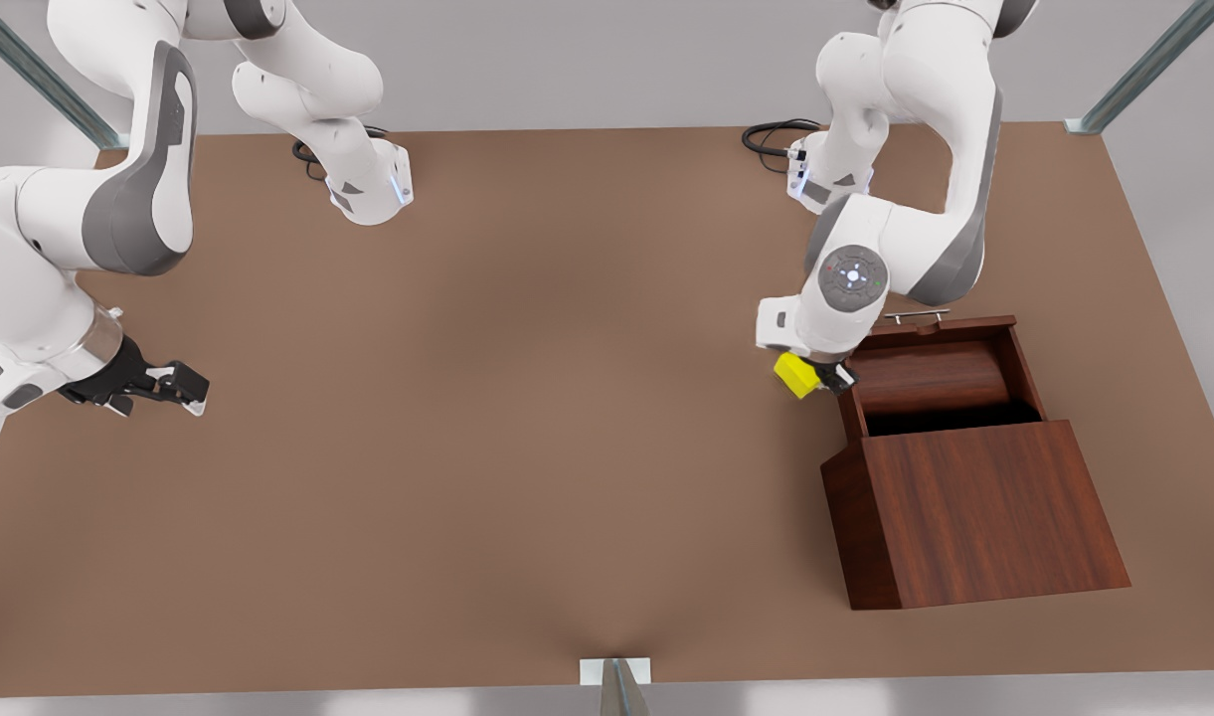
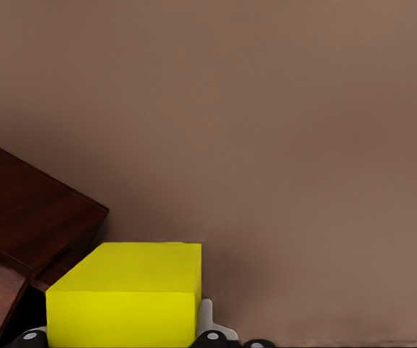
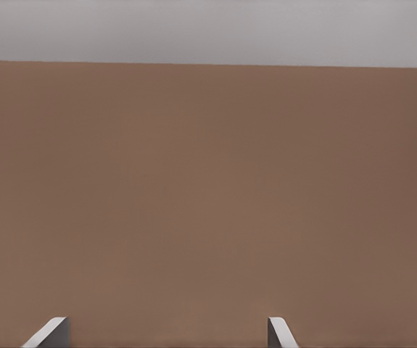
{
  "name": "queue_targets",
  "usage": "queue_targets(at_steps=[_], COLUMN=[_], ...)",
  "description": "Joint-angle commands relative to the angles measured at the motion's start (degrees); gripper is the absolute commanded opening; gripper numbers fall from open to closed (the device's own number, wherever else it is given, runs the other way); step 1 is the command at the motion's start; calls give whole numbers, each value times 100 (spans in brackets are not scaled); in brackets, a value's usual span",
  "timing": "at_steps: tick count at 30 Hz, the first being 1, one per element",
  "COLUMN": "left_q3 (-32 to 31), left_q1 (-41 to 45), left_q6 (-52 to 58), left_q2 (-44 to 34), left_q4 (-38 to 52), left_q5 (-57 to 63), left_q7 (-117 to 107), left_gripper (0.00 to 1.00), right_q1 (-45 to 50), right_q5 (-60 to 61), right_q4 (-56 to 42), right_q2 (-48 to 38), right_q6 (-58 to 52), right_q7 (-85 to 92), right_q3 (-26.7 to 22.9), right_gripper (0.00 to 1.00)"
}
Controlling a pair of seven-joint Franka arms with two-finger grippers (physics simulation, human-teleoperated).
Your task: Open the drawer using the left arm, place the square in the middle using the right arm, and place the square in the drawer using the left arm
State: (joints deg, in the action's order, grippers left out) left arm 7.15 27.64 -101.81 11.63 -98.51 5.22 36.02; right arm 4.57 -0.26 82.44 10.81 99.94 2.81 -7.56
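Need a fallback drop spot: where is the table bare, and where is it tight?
Bare: the tabletop between the open right pincer and the drawer. Tight: the left pincer, shut on the square, sits beside the open drawer's edge.

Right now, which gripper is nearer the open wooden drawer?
Left. The left gripper holds the small yellow cube right beside the dark wood-grain drawer. The right gripper waits open, far across the brown tabletop, at the front view's left.
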Motion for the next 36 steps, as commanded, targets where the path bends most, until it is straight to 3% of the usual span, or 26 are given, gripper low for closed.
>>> queue_targets(at_steps=[1, 6, 10, 11, 12, 18, 23, 26, 27, 29, 32, 36], left_q3=[119, 1315, 1675, 1772, 1781, 1851, 1728, 1527, 825, -538, -1497, -1506], left_q1=[-13, -22, -30, -30, -48, -39, 40, 66, -398, -1524, -2272, -2263], left_q6=[12, 12, 20, 21, 56, 161, 504, 469, 434, 249, 240, -199], left_q2=[-3, 102, 217, 322, 375, 419, 366, 682, 700, 560, 261, 15], left_q4=[-1, -80, -168, -177, -177, -168, 561, 1598, 1826, 1906, 1810, 1388], left_q5=[-311, -329, -329, -329, -329, -329, -803, -812, -777, -400, 330, 410], left_q7=[194, 2242, 3069, 3245, 3333, 3324, -603, -2606, -3759, -3883, -3892, -3857], left_gripper=[72, 72, 72, 75, 100, 100, 100, 100, 100, 100, 100, 100], right_q1=[0, 0, 0, 0, 0, 0, 0, 0, 0, -9, -9, -9], right_q5=[0, 0, 0, 0, 0, 0, -9, -9, -9, -18, -9, -18], right_q4=[0, 0, 0, 0, 0, 0, 0, 0, 0, -9, -9, -9], right_q2=[0, 0, 0, 0, 0, 0, -9, -9, -9, -18, -18, -18], right_q6=[8, 8, 8, 8, -1, 8, -1, -1, -1, -1, -1, -1], right_q7=[0, 0, 0, 0, 0, 0, 0, 0, 0, 9, 0, 0], right_q3=[0, 0, 0, 0, 0, 0, 0, 0, 0, 0, 0, 0], right_gripper=[100, 100, 100, 100, 100, 100, 100, 100, 100, 100, 100, 100])
